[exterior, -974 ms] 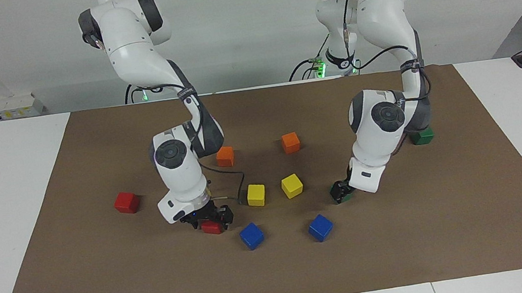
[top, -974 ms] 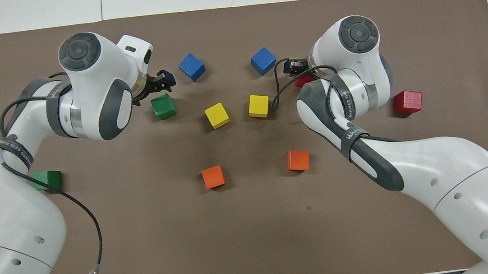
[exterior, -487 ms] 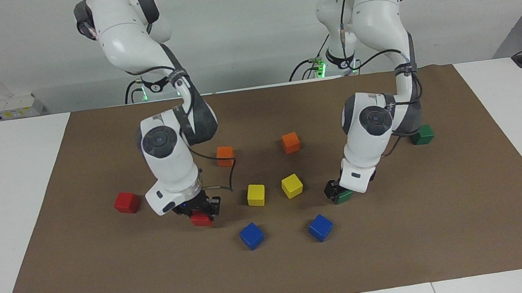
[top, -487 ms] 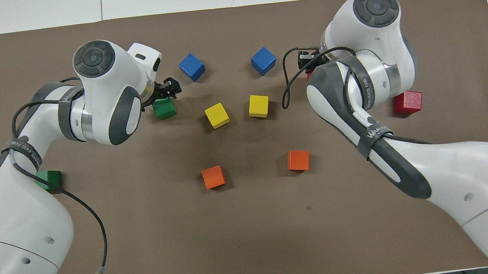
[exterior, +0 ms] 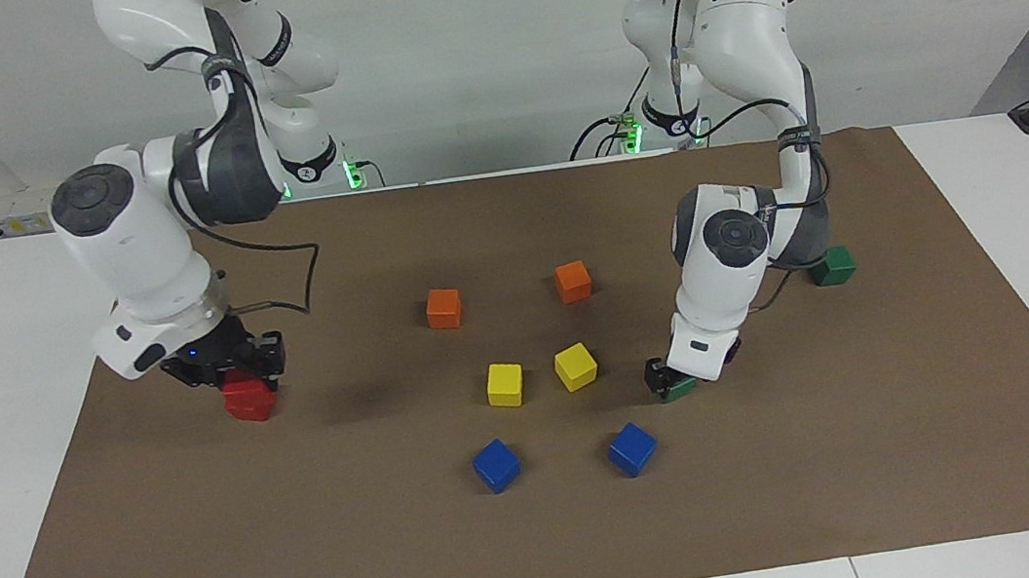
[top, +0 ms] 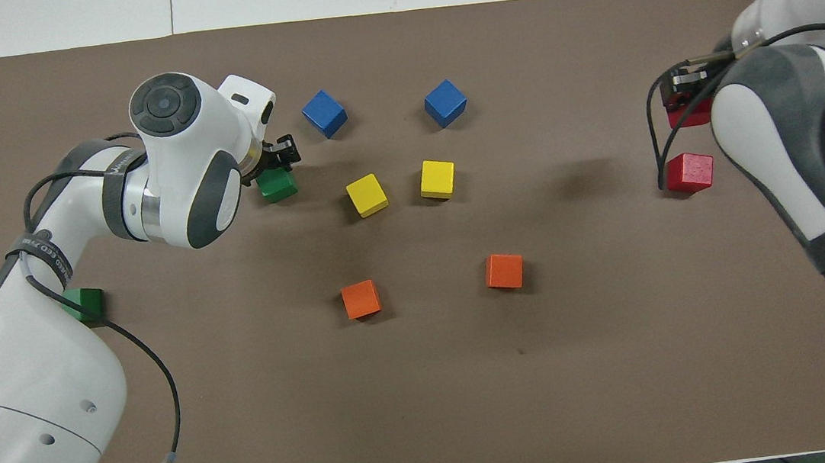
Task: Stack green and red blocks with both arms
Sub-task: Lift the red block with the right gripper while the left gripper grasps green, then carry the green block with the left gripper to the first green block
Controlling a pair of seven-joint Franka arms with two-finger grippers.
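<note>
My right gripper (exterior: 233, 368) is shut on a red block (exterior: 234, 389) and holds it high up, near the second red block (exterior: 256, 409), which rests on the mat toward the right arm's end. In the overhead view the held block (top: 688, 114) shows apart from the resting one (top: 690, 171). My left gripper (exterior: 665, 380) is down at a green block (exterior: 682, 390) that rests on the mat beside the yellow cubes; the overhead view shows that gripper (top: 286, 151) and block (top: 277, 186) too. The second green block (exterior: 832, 268) lies nearer to the robots, toward the left arm's end.
A brown mat (exterior: 545, 540) covers the table. Two orange cubes (exterior: 443, 308) (exterior: 574, 282), two yellow cubes (exterior: 505, 384) (exterior: 575, 366) and two blue cubes (exterior: 496, 465) (exterior: 631, 449) stand in pairs in the middle, the orange nearest to the robots, the blue farthest.
My right arm lifted the red block from beside the blue cubes and carried it to near the second red block. My left gripper stayed at the green block and sank slightly.
</note>
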